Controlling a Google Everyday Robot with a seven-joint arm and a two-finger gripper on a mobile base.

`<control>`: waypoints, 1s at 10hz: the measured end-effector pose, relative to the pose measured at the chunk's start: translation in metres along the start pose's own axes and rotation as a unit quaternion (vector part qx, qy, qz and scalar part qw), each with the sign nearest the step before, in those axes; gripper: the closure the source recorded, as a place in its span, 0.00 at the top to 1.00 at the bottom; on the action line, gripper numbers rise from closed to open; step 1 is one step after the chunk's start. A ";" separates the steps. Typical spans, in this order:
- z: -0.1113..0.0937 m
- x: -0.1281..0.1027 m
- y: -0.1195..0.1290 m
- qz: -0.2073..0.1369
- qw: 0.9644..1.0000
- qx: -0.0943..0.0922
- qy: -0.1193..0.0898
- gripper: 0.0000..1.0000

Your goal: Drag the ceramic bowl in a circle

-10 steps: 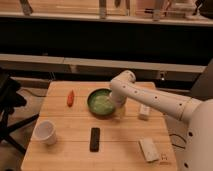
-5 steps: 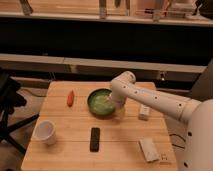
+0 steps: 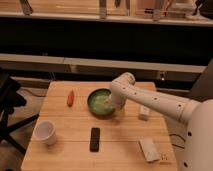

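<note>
- Ceramic bowl (image 3: pixel 100 102), dark green outside and paler inside, sits near the middle of the wooden worktop (image 3: pixel 120 150), toward its back edge.
- The white arm (image 3: pixel 150 100) reaches in from the right. Its gripper (image 3: pixel 116 103) is down at the bowl's right rim with jaws spread wide; whether they grip the rim is hidden.
- Left of the bowl lies an orange-red stick (image 3: pixel 70 98).
- In front are a white cup (image 3: pixel 45 132), a black bar (image 3: pixel 94 139) and two white packs (image 3: pixel 144 112) (image 3: pixel 149 149), their print too small to read.
</note>
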 end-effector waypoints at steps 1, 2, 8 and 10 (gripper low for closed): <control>0.001 0.000 0.000 0.000 1.000 0.000 0.000 0.80; 0.002 -0.001 0.000 0.000 1.000 0.000 -0.001 0.80; 0.006 -0.005 0.002 -0.005 1.000 0.001 0.000 0.33; 0.005 -0.008 0.002 -0.010 1.000 0.009 0.003 0.13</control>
